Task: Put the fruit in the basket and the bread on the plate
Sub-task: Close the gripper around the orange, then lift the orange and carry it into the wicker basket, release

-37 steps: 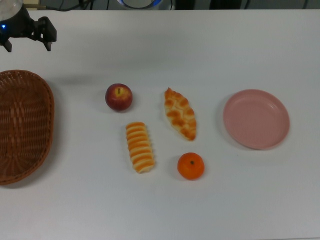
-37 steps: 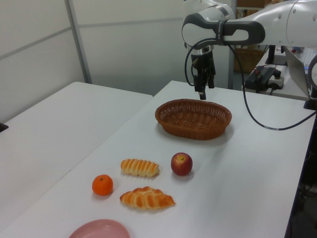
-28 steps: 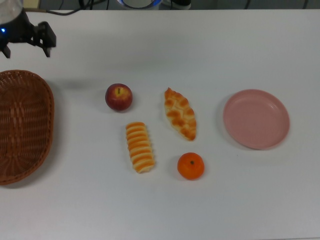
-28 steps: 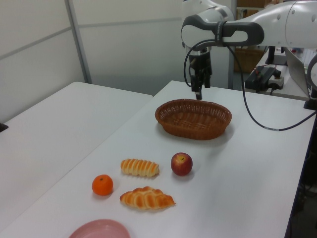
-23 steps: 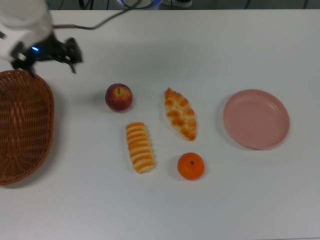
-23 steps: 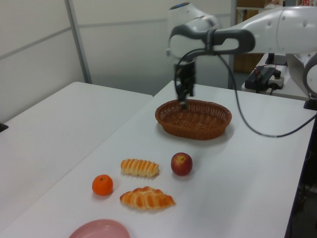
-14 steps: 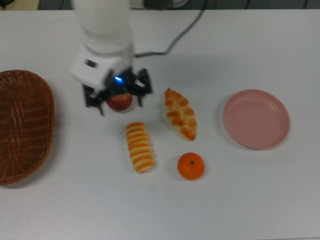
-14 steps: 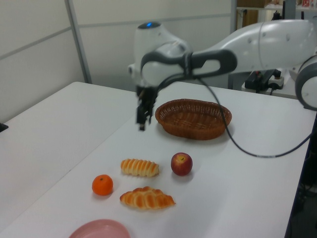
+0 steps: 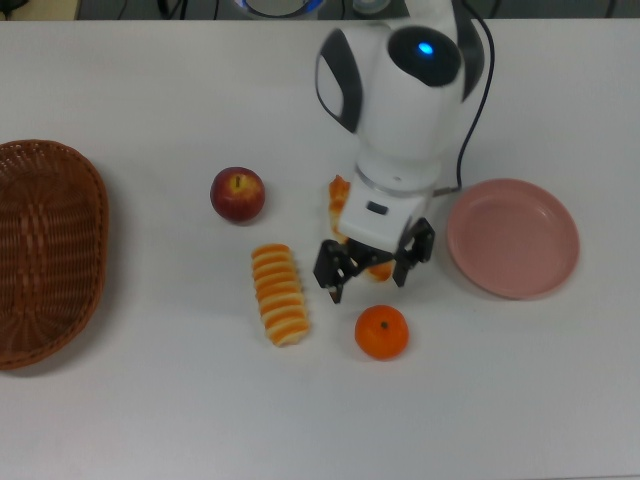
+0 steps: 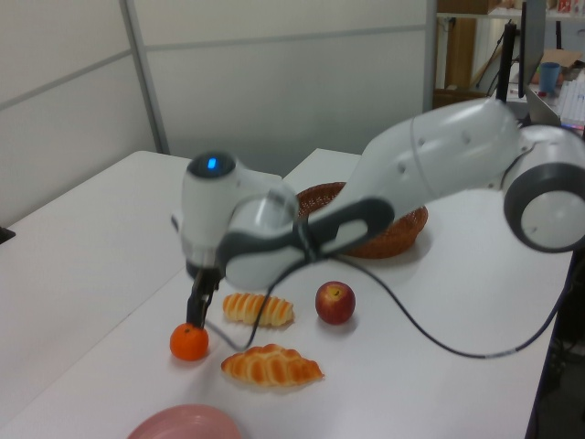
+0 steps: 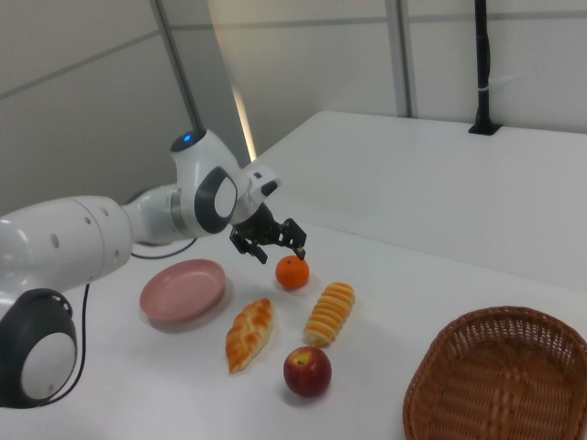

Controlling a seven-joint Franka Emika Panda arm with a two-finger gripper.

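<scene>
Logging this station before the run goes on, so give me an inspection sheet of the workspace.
Surface: white table, bare around the items.
Job's things: apple, mandarin, ribbed loaf and braided loaf all lie on the table; wicker basket and pink plate hold nothing.
Clutter: nothing seen.
Grippers: pincer open, above the mandarin, holding nothing.
Cables: black cable along the arm.
Surroundings: wall panels; second white table.
</scene>
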